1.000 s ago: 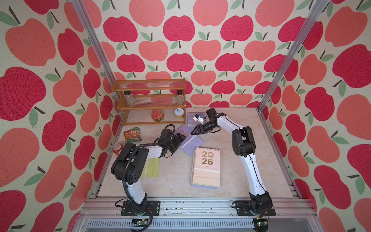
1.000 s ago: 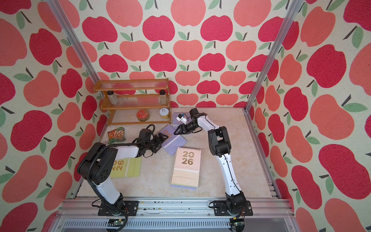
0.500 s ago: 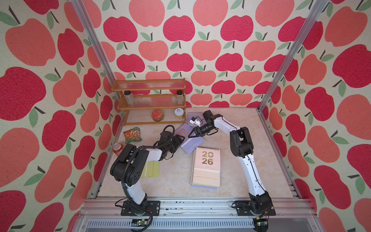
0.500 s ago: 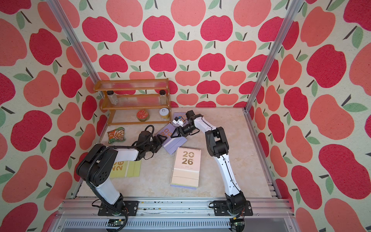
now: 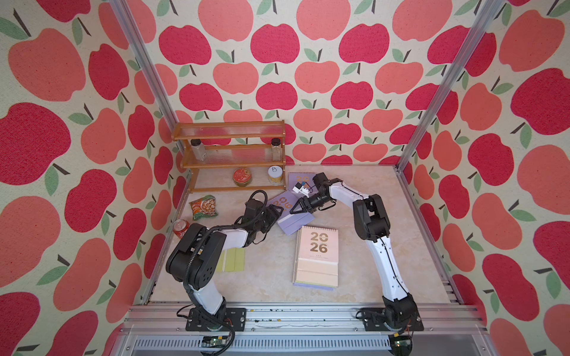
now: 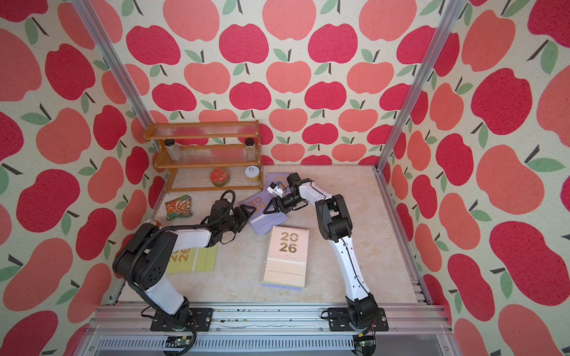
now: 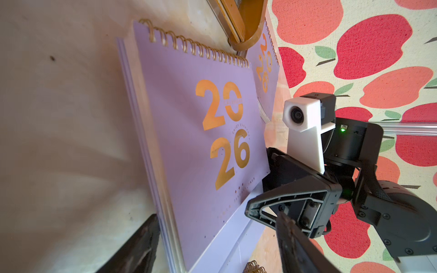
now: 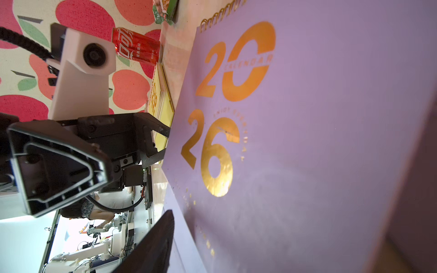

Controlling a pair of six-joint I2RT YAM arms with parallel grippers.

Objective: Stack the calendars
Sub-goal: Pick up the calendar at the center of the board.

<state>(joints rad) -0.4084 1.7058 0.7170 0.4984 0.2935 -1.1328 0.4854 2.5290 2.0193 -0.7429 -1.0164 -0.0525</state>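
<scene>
Your left jaws and right jaws face each other across the lilac calendar, which lies skewed on the counter toward the back, its spiral end turned to the rack.

In the left wrist view the left jaws stand apart around one side of that calendar, one jaw on the counter side and the other over its pale base. You cannot tell whether they pinch it.

In the right wrist view the right jaws also stand apart, astride the opposite side. One jaw is low by the counter and the other is hidden behind the cover. You cannot tell whether they grip it either.

A second lilac calendar lies at the back, just beside the rack's end and partly under the right arm.

A pink calendar lies face up nearer the front, just beside the first one's corner, with a lilac edge showing under its front end.

A yellow-green calendar lies on the left, partly under the left arm.

The packet and the can sit by the left wall, in front of the rack.
</scene>
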